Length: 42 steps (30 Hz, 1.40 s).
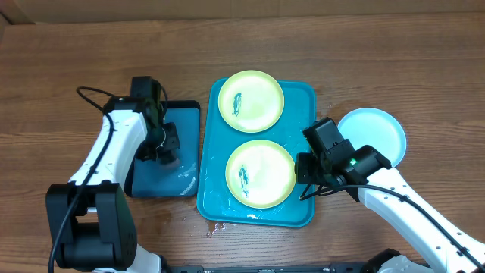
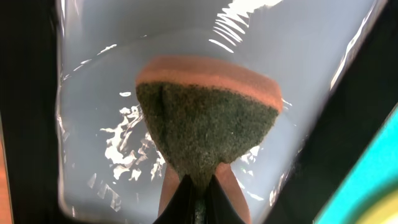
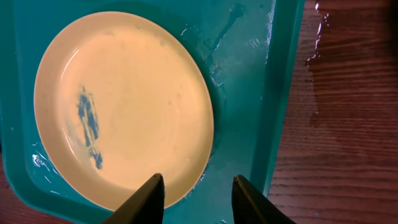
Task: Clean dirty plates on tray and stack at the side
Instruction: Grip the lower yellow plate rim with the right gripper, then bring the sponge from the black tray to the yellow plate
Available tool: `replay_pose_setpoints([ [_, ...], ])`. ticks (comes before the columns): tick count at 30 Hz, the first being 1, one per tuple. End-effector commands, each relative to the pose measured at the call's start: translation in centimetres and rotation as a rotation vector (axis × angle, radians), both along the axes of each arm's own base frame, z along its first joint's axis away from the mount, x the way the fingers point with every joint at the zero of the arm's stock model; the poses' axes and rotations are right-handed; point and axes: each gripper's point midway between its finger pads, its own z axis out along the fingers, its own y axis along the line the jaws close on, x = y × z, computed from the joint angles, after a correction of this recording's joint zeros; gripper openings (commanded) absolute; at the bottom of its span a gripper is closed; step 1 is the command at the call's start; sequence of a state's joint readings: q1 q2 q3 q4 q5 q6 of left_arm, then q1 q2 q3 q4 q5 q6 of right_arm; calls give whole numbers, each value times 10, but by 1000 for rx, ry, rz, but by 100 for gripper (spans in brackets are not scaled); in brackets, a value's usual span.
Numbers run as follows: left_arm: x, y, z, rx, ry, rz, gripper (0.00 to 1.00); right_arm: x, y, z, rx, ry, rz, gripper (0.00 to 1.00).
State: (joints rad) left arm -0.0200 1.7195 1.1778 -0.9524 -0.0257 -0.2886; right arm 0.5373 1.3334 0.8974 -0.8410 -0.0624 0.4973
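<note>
**A:** How will the plates handle?

**B:** Light and stiff, I'd judge. They look like thin plastic, hardly fragile, but they are wet and so likely slippery. The near plate (image 1: pixel 260 173) lies flat on the tray (image 1: pixel 301 97), at the end closer to the robot, with a dark teal smear beside its centre. The far plate (image 1: pixel 251 101), also smeared, sits at the tray's other end.

**A:** Where should it take hold?

**B:** At the raised rim, since the flat middle offers nothing to pinch. The right gripper (image 3: pixel 196 182) hovers over the near plate's edge on the tray's right side. Its jaws are partly apart and hold nothing.

**A:** And the third plate?

**B:** The light blue plate (image 1: pixel 377 130) lies on the table off the tray, just beyond its right rim, with no smear visible.

**A:** What about the other arm?

**B:** The left gripper (image 1: pixel 165 144) is clamped on a sponge (image 2: pixel 205 124) with an orange back and a green scouring face. It is over the smaller dark-rimmed tray (image 1: pixel 186 121), just beside the tray's left rim. Spilled water (image 3: pixel 320 25) glistens on the table along the tray's right rim.
</note>
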Motion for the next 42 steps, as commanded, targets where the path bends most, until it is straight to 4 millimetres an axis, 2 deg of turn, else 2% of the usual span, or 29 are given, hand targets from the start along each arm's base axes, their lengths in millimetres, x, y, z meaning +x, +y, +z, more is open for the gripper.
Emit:
replay_pose_setpoints([
  [1, -5, 3, -18, 65, 6, -7, 4, 5, 2, 9, 9, -29, -4, 37],
  [4, -13, -1, -43, 57, 25, 0, 4, 6, 1, 9, 3, -33, -9, 37],
  [7, -24, -3, -59, 48, 72, -2, 4, 8, -4, 8, -18, -39, -46, 40],
  [12, -25, -6, -52, 29, 92, -5, 4, 12, -10, 8, -32, -44, -91, 44],
  [17, -6, -7, -12, 29, 82, -32, 4, 17, -19, 7, -33, -42, -125, 47],
  [21, 13, -9, 35, 27, 49, -33, 4, 22, -24, 2, -25, -24, -133, 52],
  [25, 27, -12, 79, 12, 1, -39, 4, 24, -5, -12, 17, -3, 58, 54],
  [28, 35, -29, 104, -81, -39, -84, 4, 26, 2, -31, 12, 26, 116, 54],
  [32, 39, -55, 116, -216, -71, -121, 4, 26, 10, -59, 10, 87, 138, 53],
  [35, 36, -72, 114, -261, -60, -151, 4, 26, 10, -74, 1, 121, 136, 43],
  [36, 33, -77, 112, -261, -53, -165, 4, 26, 12, -77, 5, 127, 137, 33],
  [37, 31, -85, 110, -261, -45, -186, 4, 27, 12, -81, 5, 130, 136, 18],
  [38, 28, -92, 107, -261, -38, -205, 4, 28, 12, -83, 3, 134, 130, 8],
  [39, 26, -100, 104, -262, -32, -222, 4, 28, 12, -85, 0, 139, 118, 4],
  [42, 17, -132, 89, -267, -20, -262, 4, 32, 0, -89, -42, 146, 12, 4],
])
